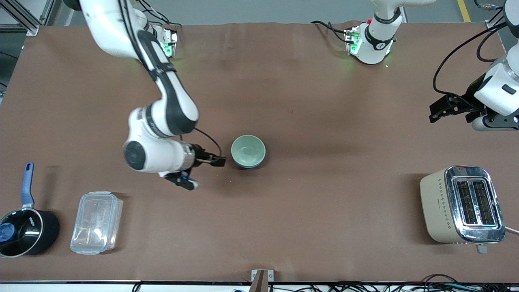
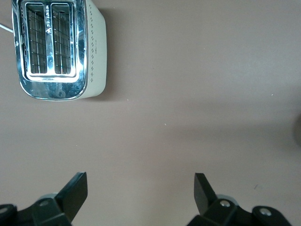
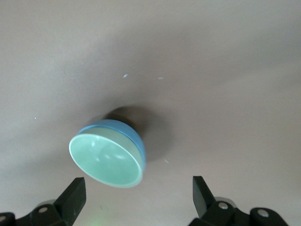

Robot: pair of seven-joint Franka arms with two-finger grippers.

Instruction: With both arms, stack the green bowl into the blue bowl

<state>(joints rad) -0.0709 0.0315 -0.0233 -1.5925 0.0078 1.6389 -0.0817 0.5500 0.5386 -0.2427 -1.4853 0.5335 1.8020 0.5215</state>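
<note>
The pale green bowl sits nested inside the sky-blue bowl at the middle of the table. In the right wrist view the green bowl's inside shows with the blue bowl's outer wall around it. My right gripper is open and empty, raised beside the bowls toward the right arm's end of the table; its fingers stand apart from the bowls. My left gripper is open and empty, raised over bare table at the left arm's end; its fingers frame only the tabletop.
A beige and chrome toaster stands near the front camera at the left arm's end, and shows in the left wrist view. A black saucepan with a blue handle and a clear lidded container stand at the right arm's end.
</note>
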